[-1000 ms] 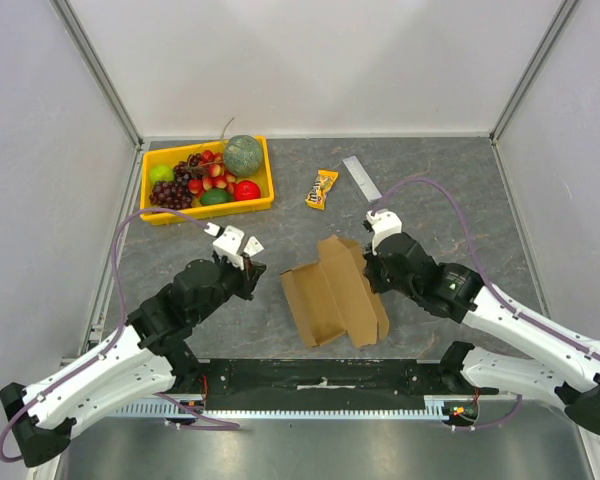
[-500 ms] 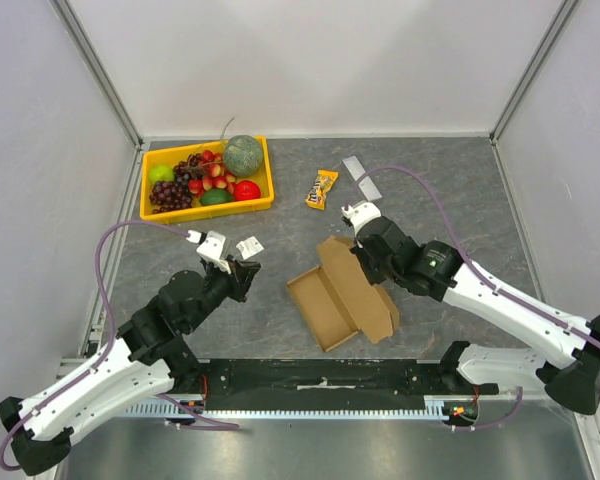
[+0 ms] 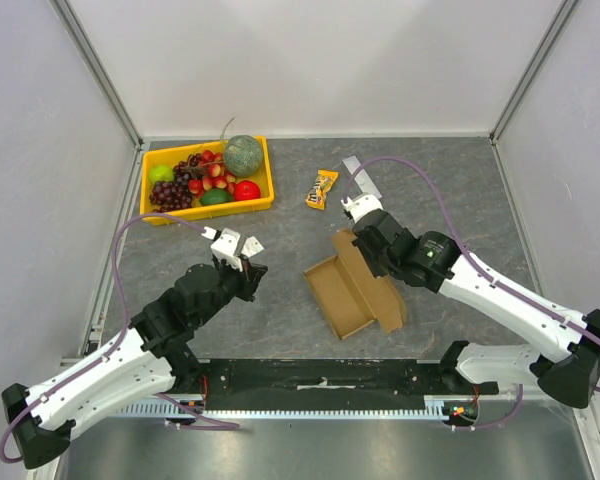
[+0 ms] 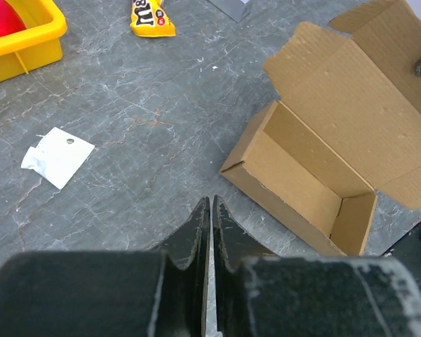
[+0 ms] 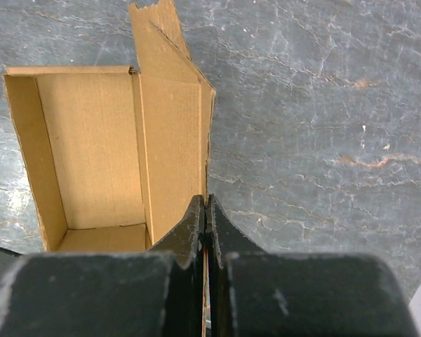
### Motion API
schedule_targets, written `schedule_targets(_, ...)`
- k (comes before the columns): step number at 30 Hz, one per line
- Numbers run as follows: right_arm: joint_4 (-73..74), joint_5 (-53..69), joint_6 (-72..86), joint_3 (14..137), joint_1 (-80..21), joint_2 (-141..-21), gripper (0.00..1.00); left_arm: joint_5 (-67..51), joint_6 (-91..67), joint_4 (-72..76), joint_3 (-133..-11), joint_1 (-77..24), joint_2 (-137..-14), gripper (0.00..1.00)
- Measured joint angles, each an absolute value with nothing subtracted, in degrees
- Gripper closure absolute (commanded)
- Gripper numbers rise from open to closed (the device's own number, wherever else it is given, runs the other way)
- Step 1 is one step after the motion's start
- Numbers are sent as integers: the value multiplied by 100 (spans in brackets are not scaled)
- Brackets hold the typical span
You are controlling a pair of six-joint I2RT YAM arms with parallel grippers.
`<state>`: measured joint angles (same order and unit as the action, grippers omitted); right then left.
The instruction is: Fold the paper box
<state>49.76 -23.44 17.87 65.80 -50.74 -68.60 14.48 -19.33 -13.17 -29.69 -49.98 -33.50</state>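
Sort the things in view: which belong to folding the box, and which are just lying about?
Job: paper box, its lid edge pinched by the right gripper; left gripper, shut and empty.
Lying about: yellow fruit tray, candy packet, grey bar, white paper scrap.

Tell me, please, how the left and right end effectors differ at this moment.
The right end effector is shut on the lid edge of the paper box; the left end effector is shut on nothing. The right end effector is in contact with the box, while the left end effector sits off to its side, apart from it, above the table. Both have their fingers pressed together.
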Motion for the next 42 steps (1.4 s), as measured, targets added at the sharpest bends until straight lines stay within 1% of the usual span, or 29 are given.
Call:
schedule_targets(6,5078,-2362,1905,6580,-4895,-6853,91,1455,-2014,-1315,-2971,-4998,-3426,91)
schedule_targets(13,5216,-2270,2117,6578,-4539,-6790,88,1452,-2112,-1317,-2971,-4998,-3605,92)
schedule_targets(21,5280,-2139,2366,6565,-4244,-6552,59,1450,-2161,-1315,-2971,-4995,-3760,91)
schedule_targets(23,5284,-2117,2390,6565,-4213,-6517,53,1450,-2163,-1315,-2971,-4998,-3780,91)
schedule_targets(26,5286,-2082,2408,6565,-4189,-6479,48,1448,-2167,-1315,-2971,-4998,-3789,91)
schedule_targets(33,5295,-2064,2403,6517,-4088,-6346,42,1455,-2209,-1319,-2971,-4998,-3789,75)
schedule_targets(37,5295,-2117,2399,6519,-4049,-6274,38,1503,-2248,-1332,-2980,-4998,-3771,73)
schedule_targets(42,5306,-2248,2390,6613,-3981,-6261,36,1518,-2265,-1341,-3079,-4995,-3780,72)
